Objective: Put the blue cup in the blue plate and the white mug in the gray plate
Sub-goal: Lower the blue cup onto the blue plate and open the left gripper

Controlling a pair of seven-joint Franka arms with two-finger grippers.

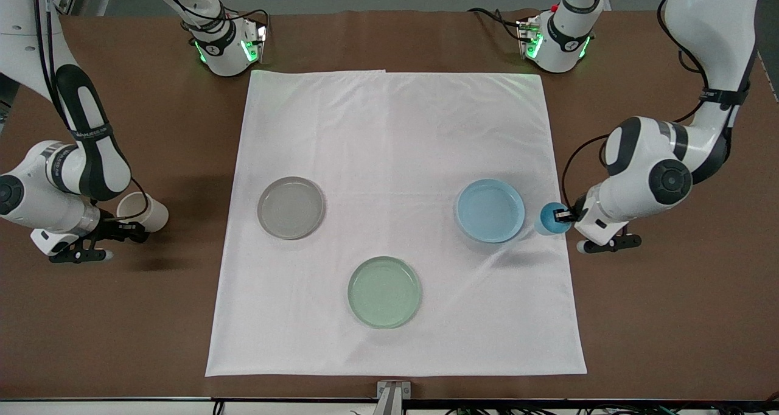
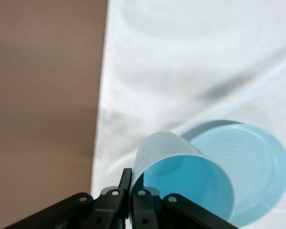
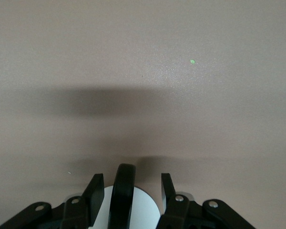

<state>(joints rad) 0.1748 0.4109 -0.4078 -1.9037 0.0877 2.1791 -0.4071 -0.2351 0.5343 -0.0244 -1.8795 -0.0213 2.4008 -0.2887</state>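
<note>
My left fingers (image 1: 567,215) pinch the cup (image 1: 552,218) rim at frame right, plate (image 1: 490,210) just beside it toward centre; right fingers (image 1: 135,223) are closing on the mug (image 1: 143,212) at frame left.

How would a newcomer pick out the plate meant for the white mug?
On the white cloth lie three round shallow plates. The gray plate lies toward the right arm's end, farther from the front camera than the pale green plate; it alone is gray.

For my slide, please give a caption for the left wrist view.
Left gripper holds the blue cup by its rim beside the blue plate.
</note>
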